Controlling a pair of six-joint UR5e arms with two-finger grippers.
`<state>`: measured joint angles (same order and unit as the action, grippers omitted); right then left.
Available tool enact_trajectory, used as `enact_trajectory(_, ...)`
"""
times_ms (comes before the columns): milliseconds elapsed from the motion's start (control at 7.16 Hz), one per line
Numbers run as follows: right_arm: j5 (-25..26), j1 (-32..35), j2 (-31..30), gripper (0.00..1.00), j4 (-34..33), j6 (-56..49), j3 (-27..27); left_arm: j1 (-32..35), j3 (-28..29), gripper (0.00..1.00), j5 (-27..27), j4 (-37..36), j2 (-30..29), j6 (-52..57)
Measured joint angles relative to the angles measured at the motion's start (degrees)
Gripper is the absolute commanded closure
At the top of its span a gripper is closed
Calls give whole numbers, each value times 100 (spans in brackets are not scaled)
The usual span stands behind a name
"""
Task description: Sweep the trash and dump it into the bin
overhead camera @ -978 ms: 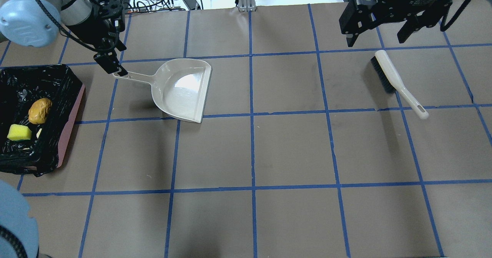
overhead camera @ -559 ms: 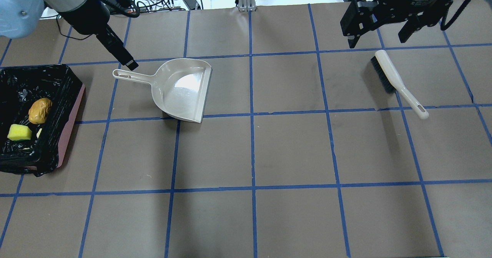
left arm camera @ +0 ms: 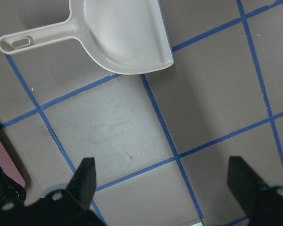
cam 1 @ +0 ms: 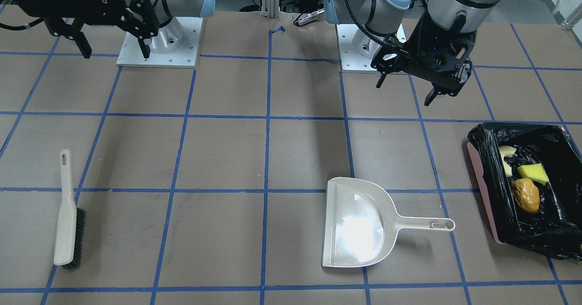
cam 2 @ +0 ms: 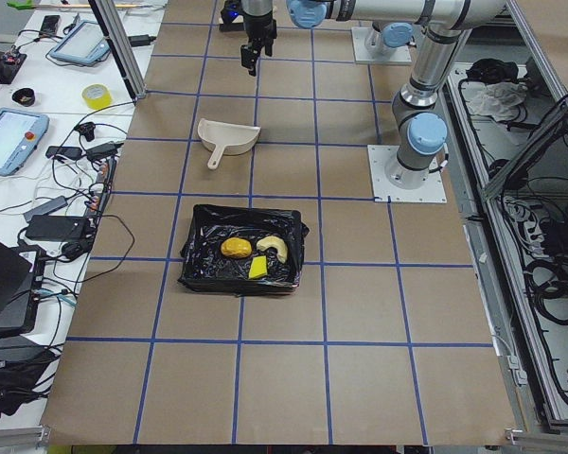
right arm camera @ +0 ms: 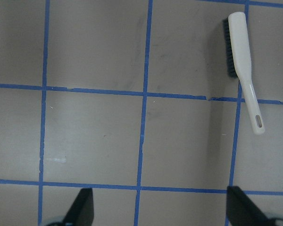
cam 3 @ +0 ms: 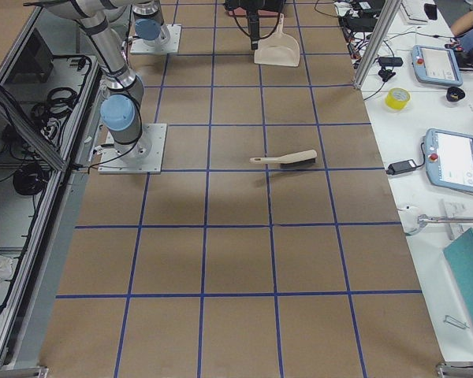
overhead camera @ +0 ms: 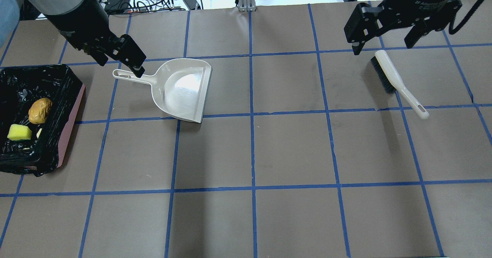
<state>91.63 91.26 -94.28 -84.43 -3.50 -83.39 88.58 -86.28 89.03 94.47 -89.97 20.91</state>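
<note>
Left fingers [left arm camera: 84, 176] apart; dustpan [overhead camera: 180, 92] handle toward bin [overhead camera: 57, 92]

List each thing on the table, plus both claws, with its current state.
Dustpan: empty, lying flat, not held.
Brush: lying on its side, not held.
Bin: holds all three scraps.
Orange lump: in the bin.
Yellow-green wedge: in the bin.
Cream slice: in the bin.
Left claw: open, empty.
Right claw: open, empty.
</note>
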Motion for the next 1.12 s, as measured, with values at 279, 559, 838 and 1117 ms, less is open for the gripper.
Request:
enact_trajectory(279, -52, 27, 4, 0, -14, -26, -14, 80, -79, 0, 134, 36, 107, -692)
enact_trajectory(559, -59, 32, 9, 0, -15, -5, -19, 77, -114, 0, 103, 44, 136, -1242)
enact_trajectory(838, -44, 32, 12, 0, -7, -3, -25, 66, -114, 0, 56, 21, 144, -1424)
enact_trajectory(1117, -12, 32, 11, 0, 31, -15, -30, 55, -122, 0, 50, 0, 138, -1446)
